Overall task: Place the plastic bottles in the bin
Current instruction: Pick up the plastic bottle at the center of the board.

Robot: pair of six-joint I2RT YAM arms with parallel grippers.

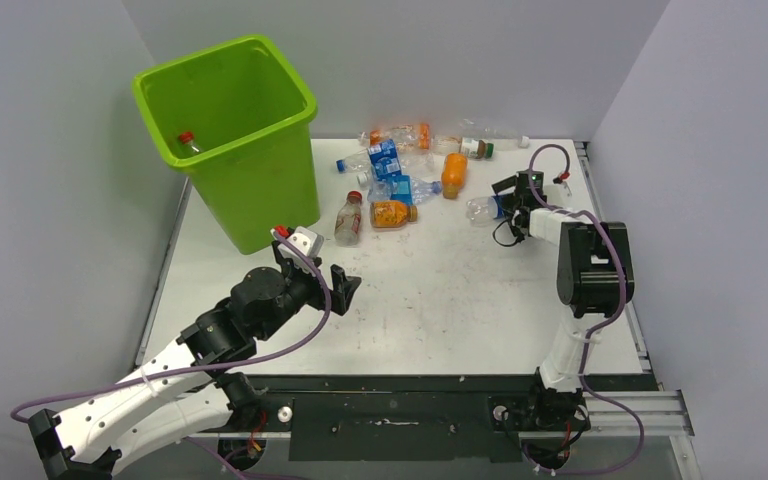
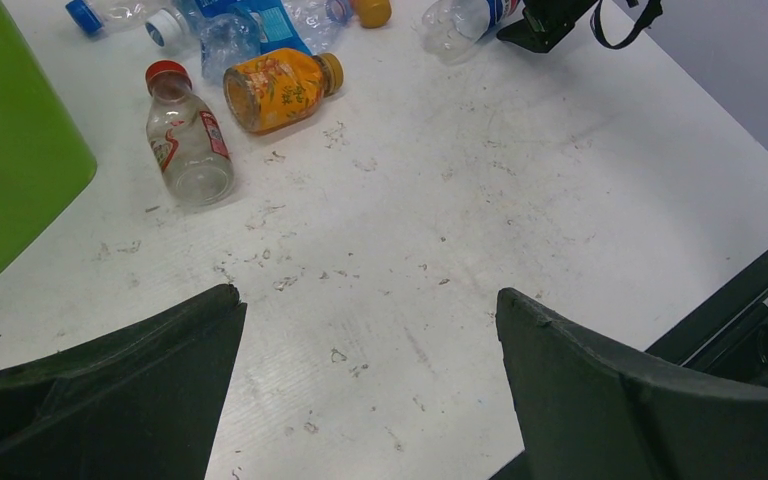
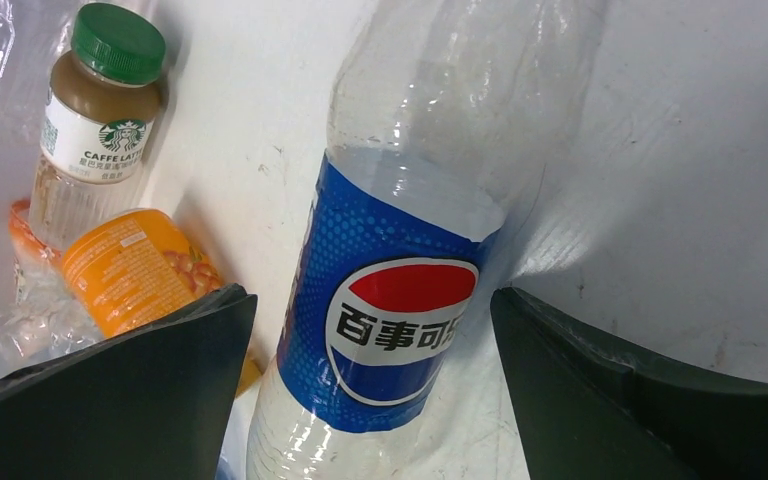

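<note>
The lime-green bin stands at the back left of the table, with a red-capped bottle inside it. It also shows at the left of the left wrist view. Several plastic bottles lie in a cluster to its right. My right gripper is open, its jaws astride a lying Pepsi bottle with gaps on both sides. My left gripper is open and empty over bare table. A red-capped bottle and an orange-label bottle lie ahead of it.
A green-capped coffee bottle and an orange bottle lie left of the Pepsi bottle. Grey walls close the table on three sides. A black rail runs along the near edge. Purple cables loop off both arms.
</note>
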